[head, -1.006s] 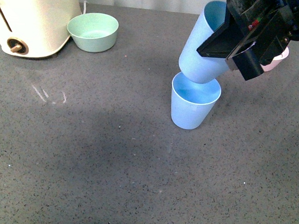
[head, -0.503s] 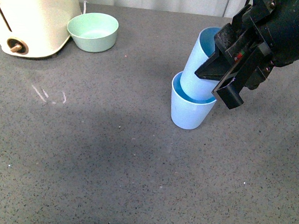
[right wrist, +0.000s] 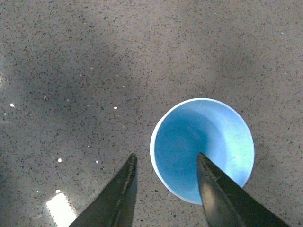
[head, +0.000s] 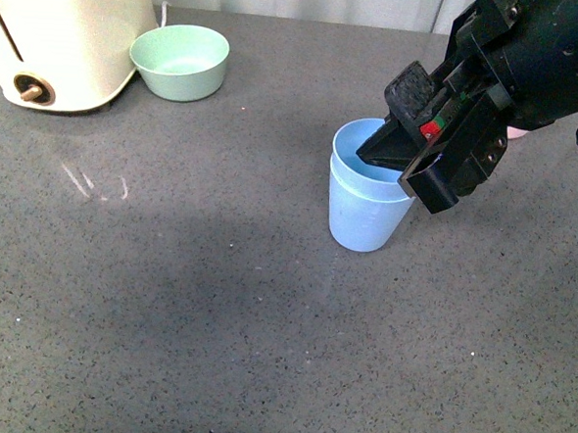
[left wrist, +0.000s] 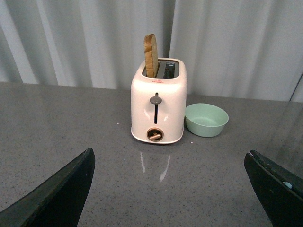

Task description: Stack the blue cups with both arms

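Two light blue cups (head: 368, 207) stand nested on the grey table, one inside the other, with the inner rim a little above the outer one. My right gripper (head: 403, 157) is open at the stack's rim, one finger inside the cup and the other outside. The right wrist view looks straight down into the blue cups (right wrist: 208, 142), and the right gripper (right wrist: 165, 158) straddles their wall without squeezing it. My left gripper (left wrist: 169, 153) is open over bare table, far from the cups, and does not show in the front view.
A cream toaster (head: 64, 36) stands at the back left with a mint green bowl (head: 180, 61) beside it. The left wrist view shows the toaster (left wrist: 158, 109) holding a bread slice (left wrist: 150, 54), next to the green bowl (left wrist: 206, 119).
The tilted upper cup has dropped fully into the lower cup and stands upright. The right gripper has let it go and moved down toward the stack's rim.
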{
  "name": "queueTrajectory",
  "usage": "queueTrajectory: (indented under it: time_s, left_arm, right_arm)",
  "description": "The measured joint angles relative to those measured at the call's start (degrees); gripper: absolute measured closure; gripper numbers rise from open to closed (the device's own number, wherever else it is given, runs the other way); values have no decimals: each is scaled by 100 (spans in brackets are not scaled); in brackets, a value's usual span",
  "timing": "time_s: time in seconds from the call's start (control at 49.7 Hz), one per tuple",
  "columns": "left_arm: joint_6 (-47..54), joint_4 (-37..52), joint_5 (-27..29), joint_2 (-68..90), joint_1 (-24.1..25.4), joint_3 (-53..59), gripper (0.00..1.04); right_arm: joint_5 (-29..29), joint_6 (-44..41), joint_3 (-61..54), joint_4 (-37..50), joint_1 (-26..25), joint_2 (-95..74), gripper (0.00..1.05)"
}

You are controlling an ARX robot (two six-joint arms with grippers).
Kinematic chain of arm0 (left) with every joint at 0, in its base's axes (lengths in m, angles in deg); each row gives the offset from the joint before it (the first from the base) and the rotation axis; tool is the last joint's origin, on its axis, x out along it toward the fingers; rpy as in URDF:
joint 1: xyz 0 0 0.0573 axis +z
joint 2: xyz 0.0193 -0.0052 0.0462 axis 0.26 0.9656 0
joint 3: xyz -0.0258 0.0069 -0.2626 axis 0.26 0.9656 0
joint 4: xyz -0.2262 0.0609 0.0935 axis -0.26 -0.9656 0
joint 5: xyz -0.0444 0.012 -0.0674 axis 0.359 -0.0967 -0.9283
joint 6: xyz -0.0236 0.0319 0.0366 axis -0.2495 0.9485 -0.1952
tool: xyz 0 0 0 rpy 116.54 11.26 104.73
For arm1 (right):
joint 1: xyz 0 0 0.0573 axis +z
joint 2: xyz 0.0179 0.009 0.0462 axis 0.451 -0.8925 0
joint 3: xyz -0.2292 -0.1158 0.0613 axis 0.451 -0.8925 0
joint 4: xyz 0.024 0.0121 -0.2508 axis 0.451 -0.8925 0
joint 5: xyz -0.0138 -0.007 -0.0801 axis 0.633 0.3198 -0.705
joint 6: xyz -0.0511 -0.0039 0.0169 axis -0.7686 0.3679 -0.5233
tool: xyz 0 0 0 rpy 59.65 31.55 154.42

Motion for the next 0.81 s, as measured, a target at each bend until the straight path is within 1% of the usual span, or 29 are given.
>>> queueTrajectory:
  time_s: [0.141, 0.181, 0.201, 0.221, 0.242, 0.302, 0.342, 0.382, 0.463, 0.543, 0.745, 0.805]
  left_arm:
    - [-2, 0, 0, 0, 0, 0, 9]
    - [0, 0, 0, 0, 0, 0, 9]
    - [0, -2, 0, 0, 0, 0, 9]
    - [0, -2, 0, 0, 0, 0, 9]
    - [0, 0, 0, 0, 0, 0, 9]
    - [0, 0, 0, 0, 0, 0, 9]
    - [0, 0, 2, 0, 0, 0, 9]
    - [-2, 0, 0, 0, 0, 0, 9]
    - [0, 0, 0, 0, 0, 0, 9]
    - [0, 0, 0, 0, 0, 0, 9]
    - [0, 0, 0, 0, 0, 0, 9]
    - [0, 0, 2, 0, 0, 0, 9]
  right_arm:
    - [-4, 44, -125, 295, -59, 87, 46]
    - [-15, 66, -164, 380, -76, 131, 43]
    - [-15, 98, -205, 457, -107, 181, 39]
    - [-11, 109, -216, 476, -116, 199, 38]
    - [17, 173, -295, 619, -184, 326, 32]
    - [50, 330, -448, 850, -326, 605, 23]
    - [70, 487, -627, 1069, -487, 953, 13]
    - [138, 741, -822, 1257, -662, 1309, 7]
    - [223, 1005, -1095, 1432, -885, 1770, 9]
    - [232, 1482, -1633, 1641, -1266, 2511, 9]
    - [188, 2264, -2579, 1648, -1923, 3661, 9]
    - [175, 2382, -2708, 1631, -1980, 3805, 9]
